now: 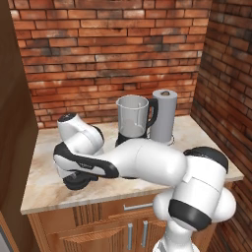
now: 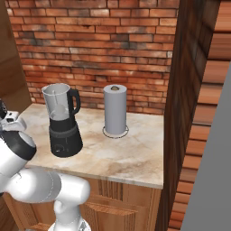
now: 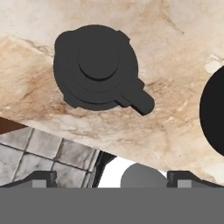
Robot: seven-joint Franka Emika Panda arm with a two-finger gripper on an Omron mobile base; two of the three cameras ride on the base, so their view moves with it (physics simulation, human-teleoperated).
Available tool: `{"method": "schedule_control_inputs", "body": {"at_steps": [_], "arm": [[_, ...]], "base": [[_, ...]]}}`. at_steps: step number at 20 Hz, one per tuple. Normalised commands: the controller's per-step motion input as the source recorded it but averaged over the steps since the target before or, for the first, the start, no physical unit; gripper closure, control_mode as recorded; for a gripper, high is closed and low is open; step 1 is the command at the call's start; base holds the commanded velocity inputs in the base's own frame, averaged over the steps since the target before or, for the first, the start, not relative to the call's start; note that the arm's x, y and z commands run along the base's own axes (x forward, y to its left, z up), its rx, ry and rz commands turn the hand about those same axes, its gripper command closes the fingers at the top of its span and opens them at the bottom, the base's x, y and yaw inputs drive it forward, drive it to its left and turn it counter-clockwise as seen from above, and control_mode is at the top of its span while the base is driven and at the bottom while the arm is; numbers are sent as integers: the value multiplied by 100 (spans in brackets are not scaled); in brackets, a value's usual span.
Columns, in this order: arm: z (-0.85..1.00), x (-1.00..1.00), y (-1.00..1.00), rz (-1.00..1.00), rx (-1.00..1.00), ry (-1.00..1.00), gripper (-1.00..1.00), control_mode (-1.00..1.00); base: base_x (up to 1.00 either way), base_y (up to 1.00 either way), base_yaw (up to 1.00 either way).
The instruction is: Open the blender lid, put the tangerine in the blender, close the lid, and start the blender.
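The blender [image 1: 132, 118] [image 2: 62, 118] stands around the middle of the counter, its clear jar uncovered on the black base. The blender lid [image 3: 97, 68], a round black cap with a central knob and a side tab, lies flat on the marble near the counter's front edge. My gripper [image 3: 116, 178] hovers over the counter, open, its fingertips [image 3: 43, 177] wide apart with nothing between them. The lid lies ahead of them, apart from both. A black rounded shape [image 3: 215, 111] at the right edge looks like the blender's base. The tangerine is out of view.
A paper towel roll [image 1: 163, 115] [image 2: 115, 110] stands upright right of the blender. Brick walls close the back and right sides. The counter's front edge [image 3: 65, 131] runs just below the lid, with tiled floor [image 3: 39, 153] beyond it. My arm [image 1: 142, 162] stretches across the counter's front.
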Motion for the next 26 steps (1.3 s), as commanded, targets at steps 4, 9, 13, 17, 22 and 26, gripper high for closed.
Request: {"method": "schedule_control_inputs", "body": {"at_steps": [4,9,13,17,22,26], "arm": [[-13,16,0,0,0,0,-100,-100],[-17,11,4,0,0,0,-100,-100],[-7,19,10,0,0,0,-100,-100],[-6,12,13,-1,-1,0,-100,-100],[-1,18,10,-1,0,0,-100,-100],[-9,6,9,0,-1,0,-100,-100]], "base": [[0,0,0],[0,0,0],[0,0,0],[0,0,0],[0,0,0],[0,0,0]]}}
